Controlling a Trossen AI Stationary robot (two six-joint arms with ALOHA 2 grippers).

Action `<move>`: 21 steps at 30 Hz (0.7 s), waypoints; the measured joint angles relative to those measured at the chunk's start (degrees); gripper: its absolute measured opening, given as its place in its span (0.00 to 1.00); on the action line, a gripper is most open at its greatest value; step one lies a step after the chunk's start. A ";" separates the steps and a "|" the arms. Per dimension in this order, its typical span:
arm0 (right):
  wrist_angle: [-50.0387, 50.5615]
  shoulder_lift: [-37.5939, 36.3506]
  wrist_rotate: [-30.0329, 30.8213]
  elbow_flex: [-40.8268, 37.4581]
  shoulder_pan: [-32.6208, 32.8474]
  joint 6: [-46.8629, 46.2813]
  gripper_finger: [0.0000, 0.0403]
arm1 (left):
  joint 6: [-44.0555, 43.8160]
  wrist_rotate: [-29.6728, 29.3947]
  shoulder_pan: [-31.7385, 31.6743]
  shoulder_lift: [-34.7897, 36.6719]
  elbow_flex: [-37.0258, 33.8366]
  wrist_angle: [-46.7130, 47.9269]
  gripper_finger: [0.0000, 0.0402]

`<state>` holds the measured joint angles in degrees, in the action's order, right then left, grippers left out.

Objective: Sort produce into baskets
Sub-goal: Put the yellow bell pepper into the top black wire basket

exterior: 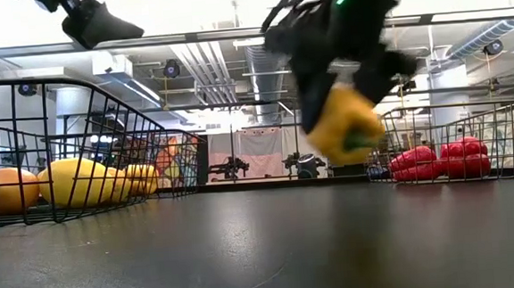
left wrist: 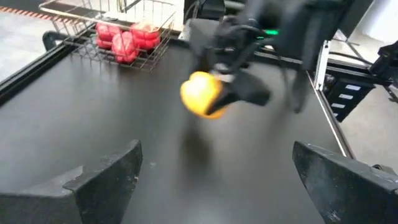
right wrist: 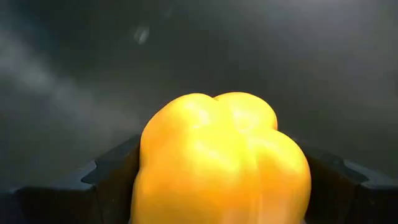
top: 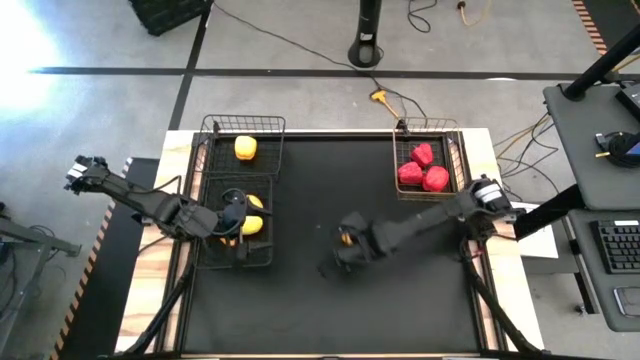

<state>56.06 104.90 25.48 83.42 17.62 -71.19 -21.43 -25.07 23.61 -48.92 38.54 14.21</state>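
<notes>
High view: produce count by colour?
Red peppers: 3, in the right basket
Yellow pieces: 4, counting the yellow pepper in the right gripper's jaws
Total: 7 visible; the left gripper may hide more.

The right gripper (exterior: 343, 94) is smeared with motion blur in the low view; the yellow pepper (right wrist: 221, 162) hides its fingertips.

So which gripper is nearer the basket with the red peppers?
The right gripper, holding a yellow pepper above mid-table, is nearer the basket. The left gripper is farther, over the lemon basket on the opposite side.
</notes>
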 joint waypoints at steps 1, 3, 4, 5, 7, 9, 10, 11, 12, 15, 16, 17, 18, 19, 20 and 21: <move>-1.13 0.44 0.22 0.00 -1.74 2.11 0.82 | -0.36 -0.03 -0.01 0.07 0.00 0.43 0.99; -3.67 1.76 0.22 0.00 -4.30 6.05 0.82 | -0.76 -0.02 -0.01 0.07 0.00 0.61 0.99; -4.73 2.29 0.17 -0.02 -5.09 7.74 0.83 | -1.12 -0.02 -0.01 0.00 0.00 0.62 0.99; -5.35 2.83 0.01 -0.02 -5.63 8.90 0.84 | -1.48 -0.03 -0.01 -0.10 0.00 0.58 0.99; -6.21 3.60 -0.07 -0.02 -6.12 9.37 0.87 | -1.62 -0.03 -0.01 -0.43 0.00 0.58 0.99; -5.99 3.96 -0.08 -0.02 -6.44 9.30 0.91 | -1.62 -0.03 -0.01 -0.82 0.00 0.51 0.99; -6.04 3.99 -0.10 -0.02 -6.53 9.30 0.93 | -1.62 -0.05 -0.03 -0.98 0.00 0.36 0.99; -6.03 4.00 -0.04 -0.02 -6.55 9.33 0.95 | -1.64 -0.15 -0.04 -1.21 0.00 0.38 0.99; -6.07 4.00 -0.02 -0.02 -6.58 9.45 0.96 | -1.63 -0.83 -0.04 -1.53 0.00 0.18 0.99; -6.08 4.00 -0.06 0.00 -6.63 9.65 0.98 | -1.86 -2.79 -0.04 -2.67 0.00 -0.62 0.99; -6.08 4.00 -0.13 0.00 -6.66 9.79 0.98 | -1.89 -2.99 -0.10 -3.13 0.00 -1.36 0.99; -6.08 4.00 -0.18 0.00 -6.68 10.03 0.99 | -1.97 -3.06 -0.10 -3.67 0.00 -2.28 0.99; -6.08 4.00 -0.08 0.00 -6.70 10.53 0.99 | -1.97 -3.07 -0.10 -4.28 0.00 -3.31 0.99; -6.06 4.00 0.31 0.00 -6.68 11.29 0.99 | -1.95 -3.07 -0.08 -5.02 0.00 -4.63 0.99; -6.04 3.96 0.53 0.00 -6.68 12.58 0.99 | -1.90 -3.07 -0.12 -5.78 0.00 -6.02 0.99; -5.88 3.76 0.50 0.00 -6.68 13.52 0.99 | -1.72 -3.06 -0.26 -6.56 0.01 -7.35 0.99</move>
<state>50.18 108.67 25.99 83.42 10.94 -57.67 -23.15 -28.13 23.35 -55.48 38.55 6.86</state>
